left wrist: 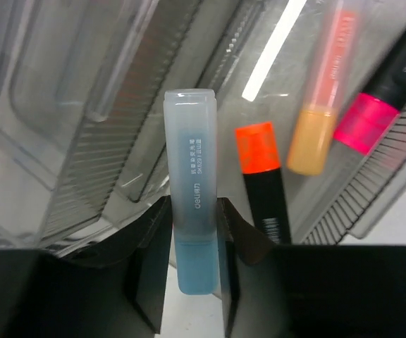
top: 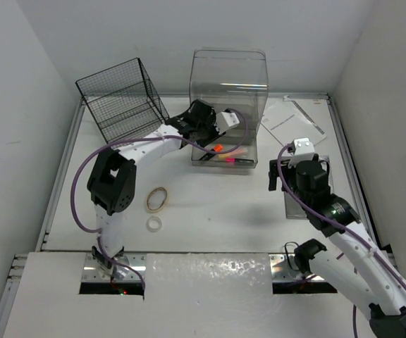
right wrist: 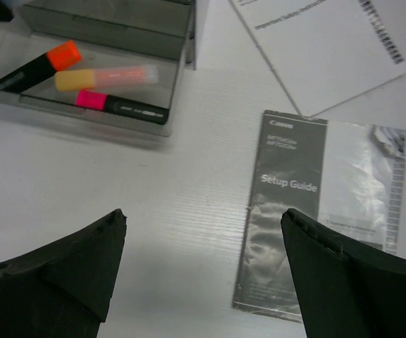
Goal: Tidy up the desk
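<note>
My left tool [left wrist: 193, 243] clenches a blue highlighter [left wrist: 191, 162] over the clear tray [left wrist: 83, 176].
My right tool [right wrist: 203, 222] hangs released above the bench [right wrist: 182, 176], near a booklet [right wrist: 323, 211].

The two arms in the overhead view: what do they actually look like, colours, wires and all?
The left arm and right arm are slim white links joined by chunky black joint housings, each trailed by a looping purple cable. The left end effector and right end effector each have two matt black, wedge-shaped fingers. No legible markings show on them.
</note>
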Robot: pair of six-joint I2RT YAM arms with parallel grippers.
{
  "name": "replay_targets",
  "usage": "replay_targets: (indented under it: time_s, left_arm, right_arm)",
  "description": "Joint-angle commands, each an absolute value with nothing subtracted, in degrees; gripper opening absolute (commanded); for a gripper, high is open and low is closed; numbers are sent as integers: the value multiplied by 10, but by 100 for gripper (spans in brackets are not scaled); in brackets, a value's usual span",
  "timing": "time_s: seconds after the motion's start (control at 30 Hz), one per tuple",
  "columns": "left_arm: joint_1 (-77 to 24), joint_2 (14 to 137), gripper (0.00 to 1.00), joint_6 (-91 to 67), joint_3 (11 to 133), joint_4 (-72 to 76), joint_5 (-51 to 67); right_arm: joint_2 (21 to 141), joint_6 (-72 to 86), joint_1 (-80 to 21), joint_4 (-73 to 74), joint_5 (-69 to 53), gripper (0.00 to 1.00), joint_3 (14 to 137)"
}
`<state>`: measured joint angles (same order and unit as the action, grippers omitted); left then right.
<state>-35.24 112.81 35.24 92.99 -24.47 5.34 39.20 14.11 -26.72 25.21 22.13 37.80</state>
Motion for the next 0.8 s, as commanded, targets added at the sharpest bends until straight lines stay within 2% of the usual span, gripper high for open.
replay_targets:
  time_s: [0.0,0.1,0.27,0.33,0.43,0.47,0.53,0.67,0.77]
  left_arm:
    - [-354,1119,28,346,940,-179,4]
    - [-353,1121,43,348,939,-179,-13]
    - [-354,1102,58,357,914,-166,-25]
    - [-354,1092,59,351,911,-172,-20]
    - [-350,1040,59,324,908,-192,-6]
    - [-345,1026,59,314,905,-204,-3]
    - [-321,971,59,282,886,-214,54]
    - [-246,878,61,234,804,-210,154]
    - [-222,801,61,243,686,-173,151]
  right_arm:
    - [402,138,-266,231,141,88,379]
    - [415,139,-265,215,110,88,374]
    - [436,139,-266,214,105,82,377]
    - [439,141,-265,212,97,76,377]
    - [443,141,-266,192,60,45,369]
    - [452,146,-265,175,48,19,367]
    - [469,149,-267,158,6,0,360]
    - [557,170,-286,88,-19,0,337]
    - [612,162,-323,30,7,0,335]
